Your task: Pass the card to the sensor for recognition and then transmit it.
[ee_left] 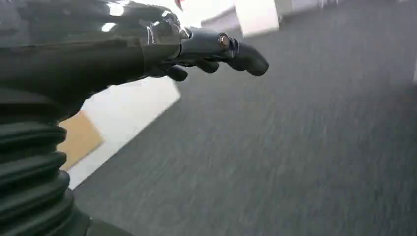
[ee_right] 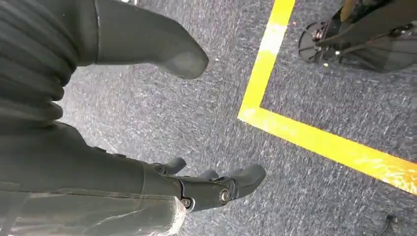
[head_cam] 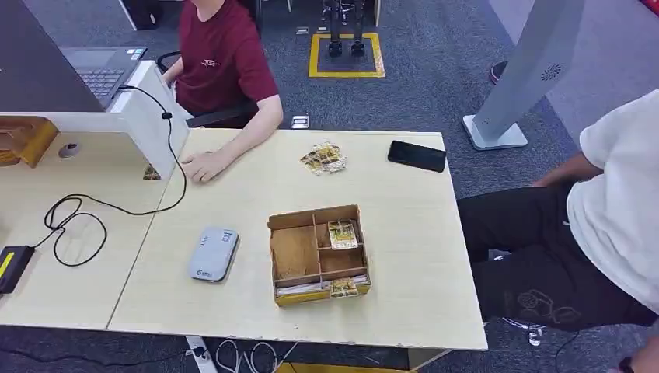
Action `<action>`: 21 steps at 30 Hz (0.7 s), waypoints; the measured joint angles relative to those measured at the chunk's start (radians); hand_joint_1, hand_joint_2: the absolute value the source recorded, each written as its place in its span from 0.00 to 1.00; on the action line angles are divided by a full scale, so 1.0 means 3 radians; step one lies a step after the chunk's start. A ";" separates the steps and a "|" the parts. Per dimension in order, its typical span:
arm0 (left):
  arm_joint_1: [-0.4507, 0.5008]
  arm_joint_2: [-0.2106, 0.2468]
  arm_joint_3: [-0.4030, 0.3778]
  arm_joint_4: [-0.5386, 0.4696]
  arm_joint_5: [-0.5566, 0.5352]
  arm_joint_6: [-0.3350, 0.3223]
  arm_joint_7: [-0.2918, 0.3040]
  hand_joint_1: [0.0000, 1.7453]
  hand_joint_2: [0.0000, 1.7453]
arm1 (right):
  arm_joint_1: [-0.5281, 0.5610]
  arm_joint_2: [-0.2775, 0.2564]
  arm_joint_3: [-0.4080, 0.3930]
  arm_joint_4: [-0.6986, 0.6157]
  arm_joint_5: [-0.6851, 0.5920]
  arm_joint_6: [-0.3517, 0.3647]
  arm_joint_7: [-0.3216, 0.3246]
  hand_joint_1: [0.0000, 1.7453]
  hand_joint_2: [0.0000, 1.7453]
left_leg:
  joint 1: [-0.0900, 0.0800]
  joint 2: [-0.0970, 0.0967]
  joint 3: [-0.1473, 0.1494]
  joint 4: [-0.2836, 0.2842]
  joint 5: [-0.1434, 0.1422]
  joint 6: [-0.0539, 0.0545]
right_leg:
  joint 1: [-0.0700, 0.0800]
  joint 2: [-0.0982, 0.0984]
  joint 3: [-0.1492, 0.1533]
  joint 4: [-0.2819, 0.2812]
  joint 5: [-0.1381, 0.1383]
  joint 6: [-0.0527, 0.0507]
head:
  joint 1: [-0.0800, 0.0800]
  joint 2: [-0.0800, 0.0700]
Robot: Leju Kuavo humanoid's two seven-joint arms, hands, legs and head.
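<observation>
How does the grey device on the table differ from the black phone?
The grey device is light grey, thick and rounded; the black phone is dark, flat and sharper-cornered. The device lies near the cardboard box, the phone at the table's far right edge. Both lie flat, untouched.

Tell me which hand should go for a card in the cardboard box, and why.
Probably the right. Both hands, left and right, hang empty over carpet, off the table. The cardboard box sits right of the table's middle, and its cards lie in the right-side compartments; the sensor lies left.
</observation>
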 joint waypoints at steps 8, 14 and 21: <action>0.0040 -0.0150 -0.0305 0.0184 0.0481 -0.0236 0.0037 0.00 0.00 | 0.0036 -0.0039 0.0334 -0.0052 -0.0560 0.0067 0.0060 0.00 1.00 | 0.0002 0.0000 0.0001 0.0000 0.0000 0.0000 | 0.0002 -0.0001 0.0000 0.0001 0.0000 0.0000 | -0.0009 0.0000; 0.0093 -0.0187 -0.0635 0.0205 0.0844 -0.0425 0.0065 0.00 0.00 | 0.0077 -0.0080 0.0642 -0.0100 -0.0977 0.0122 0.0099 0.00 1.00 | 0.0002 0.0000 0.0000 0.0000 0.0000 0.0000 | 0.0003 -0.0001 0.0001 0.0001 0.0000 0.0000 | -0.0008 0.0000; 0.0162 -0.0211 -0.1053 0.0210 0.1231 -0.0624 0.0097 0.00 0.00 | 0.0126 -0.0127 0.1007 -0.0159 -0.1422 0.0175 0.0139 0.00 0.00 | 0.0002 -0.0001 0.0000 0.0000 0.0000 0.0000 | 0.0003 -0.0001 0.0001 0.0001 0.0000 0.0000 | -0.0009 0.0000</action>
